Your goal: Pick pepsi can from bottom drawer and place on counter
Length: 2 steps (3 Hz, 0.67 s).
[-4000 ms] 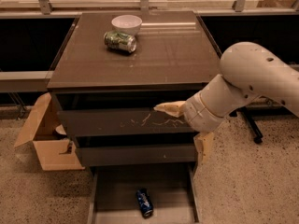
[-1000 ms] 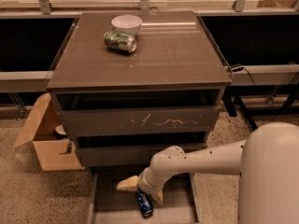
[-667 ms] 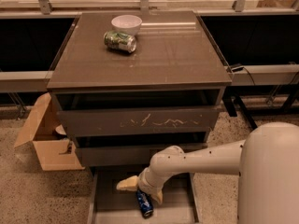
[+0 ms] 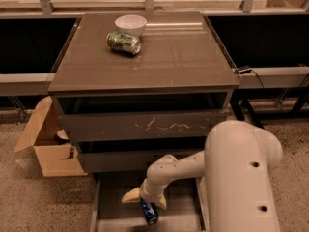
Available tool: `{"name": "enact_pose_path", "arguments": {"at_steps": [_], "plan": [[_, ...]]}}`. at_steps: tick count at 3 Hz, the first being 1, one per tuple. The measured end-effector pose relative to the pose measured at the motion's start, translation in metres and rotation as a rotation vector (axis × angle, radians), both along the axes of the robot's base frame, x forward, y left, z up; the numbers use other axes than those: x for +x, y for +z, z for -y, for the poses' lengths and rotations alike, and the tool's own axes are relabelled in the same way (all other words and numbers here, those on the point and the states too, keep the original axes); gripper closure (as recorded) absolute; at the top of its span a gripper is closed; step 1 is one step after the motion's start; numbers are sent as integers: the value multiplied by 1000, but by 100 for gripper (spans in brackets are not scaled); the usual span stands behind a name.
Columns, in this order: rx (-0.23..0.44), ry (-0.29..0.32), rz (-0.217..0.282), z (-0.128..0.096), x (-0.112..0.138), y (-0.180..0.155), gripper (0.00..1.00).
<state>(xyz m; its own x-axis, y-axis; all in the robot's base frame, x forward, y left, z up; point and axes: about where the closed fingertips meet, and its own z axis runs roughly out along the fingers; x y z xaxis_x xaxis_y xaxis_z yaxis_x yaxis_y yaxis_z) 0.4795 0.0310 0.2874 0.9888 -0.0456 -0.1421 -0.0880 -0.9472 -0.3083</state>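
The pepsi can [image 4: 150, 212] lies on its side on the floor of the pulled-out bottom drawer [image 4: 113, 211], dark blue with a silver end toward the front. My gripper [image 4: 145, 202] hangs just above the can's far end. Its cream fingers [image 4: 130, 196] are spread to either side of the can and are open, not closed on it. The counter [image 4: 169, 52] is the glossy grey-brown top of the cabinet, far above the gripper.
A white bowl [image 4: 130, 24] and a green-and-silver can [image 4: 124, 42] lying on its side sit at the counter's back left. The scratched-front drawer [image 4: 145, 125] is above my arm. An open cardboard box [image 4: 46, 149] stands on the floor to the left.
My arm has come down from the scratched drawer front to the bottom drawer. Over the last second the gripper sank slightly toward the can. The can has not moved.
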Motion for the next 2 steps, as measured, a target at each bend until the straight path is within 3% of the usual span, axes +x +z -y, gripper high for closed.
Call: {"name": "enact_pose_path", "arguments": {"at_steps": [2], "plan": [[-59,27,38,4,20,-71,0]]}}
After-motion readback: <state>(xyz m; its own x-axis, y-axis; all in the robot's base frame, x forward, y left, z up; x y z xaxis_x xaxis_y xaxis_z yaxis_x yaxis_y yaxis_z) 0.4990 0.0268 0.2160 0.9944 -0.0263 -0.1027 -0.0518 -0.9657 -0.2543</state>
